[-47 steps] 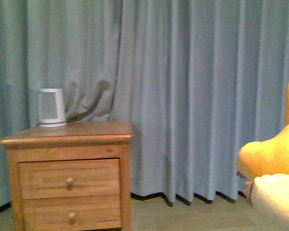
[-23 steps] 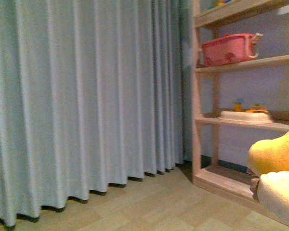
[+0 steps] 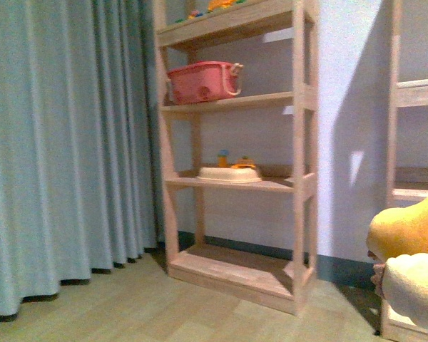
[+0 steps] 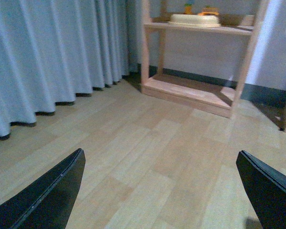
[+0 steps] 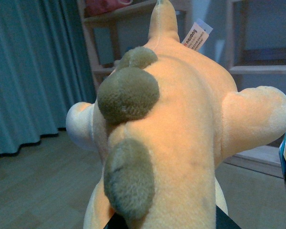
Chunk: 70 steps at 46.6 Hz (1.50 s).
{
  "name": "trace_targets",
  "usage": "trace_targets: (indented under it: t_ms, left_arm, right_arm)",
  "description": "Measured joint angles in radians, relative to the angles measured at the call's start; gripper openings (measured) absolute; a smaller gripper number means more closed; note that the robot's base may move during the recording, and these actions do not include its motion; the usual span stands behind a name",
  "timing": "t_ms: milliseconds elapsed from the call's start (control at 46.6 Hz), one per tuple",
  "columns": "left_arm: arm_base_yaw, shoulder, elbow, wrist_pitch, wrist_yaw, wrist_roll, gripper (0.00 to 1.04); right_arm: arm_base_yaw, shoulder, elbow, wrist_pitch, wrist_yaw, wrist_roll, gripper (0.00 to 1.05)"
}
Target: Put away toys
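soft toy pinched in the right gripper, shelf ahead

the toy [image 5: 181,143] is a fuzzy orange-yellow plush with paler limbs and olive bumps down its back. it sits right at your right gripper [image 5: 164,223], rising off the jaws and filling the wrist view. in the front view it pokes in at the right edge, clear of the floor [image 3: 164,306]. only dark slivers of the jaws show under the body on either side. i judge them pressed in on the lower trunk, though the contact itself is hidden.

expect it to be light, squashy and not fragile. the pile should give friction, but the stuffing yields, so a shallow pinch could creep loose in a swing. hold the thick trunk, as it seems to be held now. avoid a limb or the white tag [image 5: 196,33] at the end far from the jaws, since those would flop and let the body dangle. it will likely slump when released, so set it well onto a board.

your left gripper [image 4: 159,160] hangs spread wide, with nothing between its fingers [image 4: 47,200] and only floor beneath.

beyond the toy, ahead of the right gripper, stands a wooden shelf [image 3: 235,103] carrying a pink basket [image 3: 202,82]. one board lower is a pale tray [image 3: 228,173]. a curtain [image 3: 57,142] hangs off to the left gripper's side.
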Motion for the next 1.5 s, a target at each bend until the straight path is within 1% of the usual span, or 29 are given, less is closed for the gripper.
trace_targets:
  t_ms: [579, 772, 986, 1501]
  left_arm:
    - [0.000, 0.000, 0.000, 0.000, 0.001, 0.000, 0.99]
    - [0.000, 0.000, 0.000, 0.000, 0.005, 0.000, 0.99]
    - [0.000, 0.000, 0.000, 0.000, 0.001, 0.000, 0.99]
    - [0.000, 0.000, 0.000, 0.000, 0.002, 0.000, 0.99]
  right_arm:
    - [0.000, 0.000, 0.000, 0.000, 0.001, 0.000, 0.07]
    - [-0.003, 0.000, 0.000, 0.000, 0.017, 0.000, 0.07]
    - [-0.002, 0.000, 0.000, 0.000, -0.005, 0.000, 0.07]
    - [-0.003, 0.000, 0.000, 0.000, -0.001, 0.000, 0.07]
